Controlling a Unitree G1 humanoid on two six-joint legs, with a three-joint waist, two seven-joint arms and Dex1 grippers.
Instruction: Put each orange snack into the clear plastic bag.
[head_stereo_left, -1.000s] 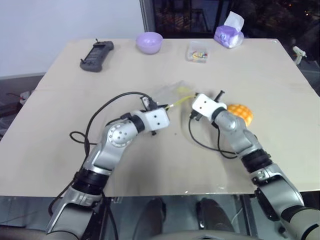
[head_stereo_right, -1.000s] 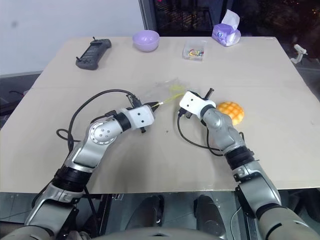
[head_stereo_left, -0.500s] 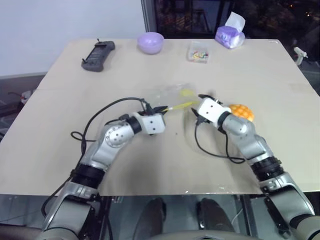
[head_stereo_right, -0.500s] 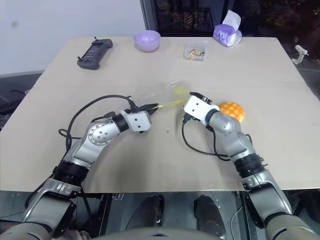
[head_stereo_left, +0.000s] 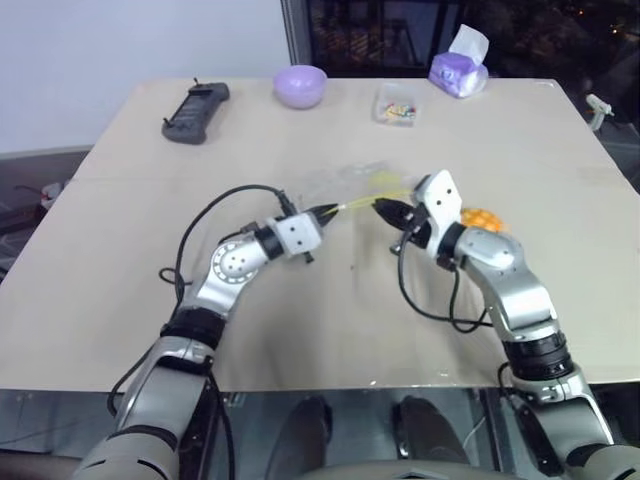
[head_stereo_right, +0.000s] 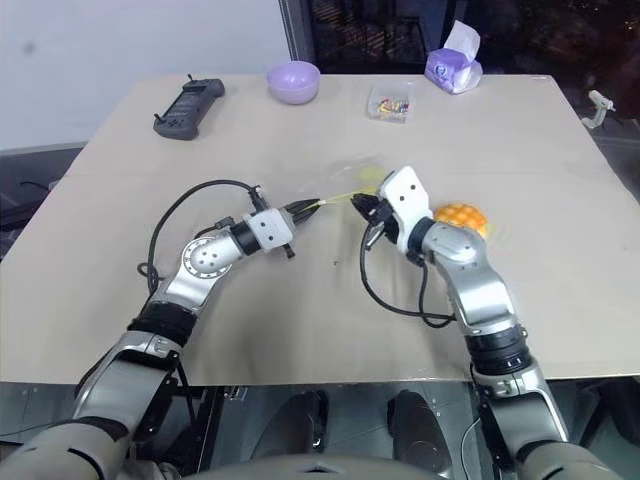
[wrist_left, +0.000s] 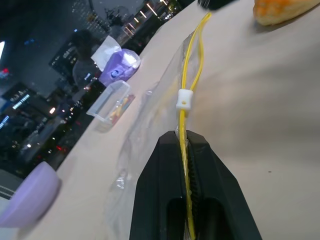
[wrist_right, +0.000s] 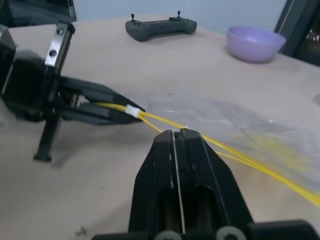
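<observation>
The clear plastic bag (head_stereo_left: 355, 182) lies mid-table, its yellow seal strip (wrist_left: 184, 120) stretched in the air between my two grippers. My left gripper (head_stereo_left: 325, 211) is shut on the strip's near end, just behind the white slider (wrist_left: 184, 98). Facing it from the right, my right gripper (head_stereo_left: 383, 208) is shut on nothing, the strip running past beyond its tips (wrist_right: 177, 132). The orange snack (head_stereo_left: 482, 218), a domed golden bun with a grid crust, rests on the table just behind my right wrist, outside the bag.
Along the far edge of the table (head_stereo_left: 560, 300) sit a black controller (head_stereo_left: 195, 100), a purple bowl (head_stereo_left: 300, 85), a small clear box of colourful bits (head_stereo_left: 395, 103) and a purple tissue pack (head_stereo_left: 458, 65). Black cables loop beside both wrists.
My right gripper stayed shut, rolled its white housing upward and rose a little. The left gripper kept its hold and barely shifted.
</observation>
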